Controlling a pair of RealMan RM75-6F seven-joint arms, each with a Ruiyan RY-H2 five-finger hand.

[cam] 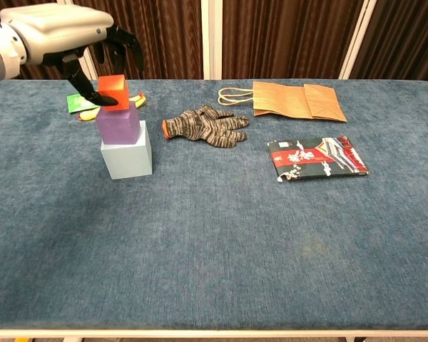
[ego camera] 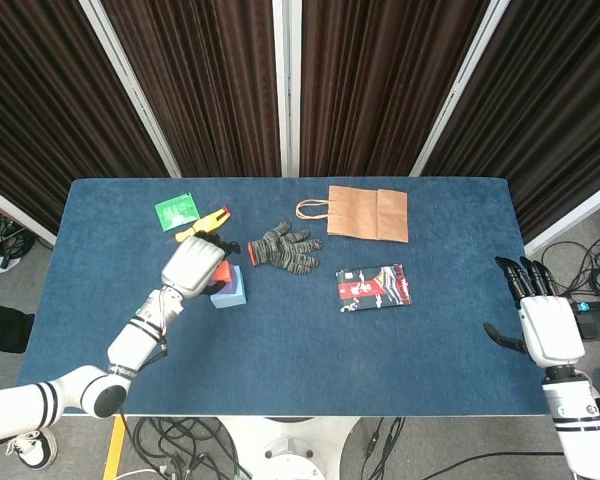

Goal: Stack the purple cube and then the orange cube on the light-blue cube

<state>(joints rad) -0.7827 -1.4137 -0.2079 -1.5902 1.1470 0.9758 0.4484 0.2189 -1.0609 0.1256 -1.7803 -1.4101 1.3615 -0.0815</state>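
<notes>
The light-blue cube (cam: 127, 158) sits on the table's left side, with the purple cube (cam: 118, 122) stacked on it. My left hand (cam: 65, 32) holds the orange cube (cam: 114, 89) right at the top of the purple cube; I cannot tell whether the two touch. In the head view the left hand (ego camera: 193, 267) covers most of the stack, leaving only a strip of the orange cube (ego camera: 221, 271), a sliver of the purple cube and the light-blue cube (ego camera: 233, 291) visible. My right hand (ego camera: 538, 322) hovers past the table's right edge, fingers spread and holding nothing.
A striped knit glove (cam: 204, 126) lies right of the stack. Behind it are a brown paper bag (cam: 297, 100), a green packet (cam: 84, 101) and a yellow object (cam: 135, 98). A red-and-black packet (cam: 316, 157) lies to the right.
</notes>
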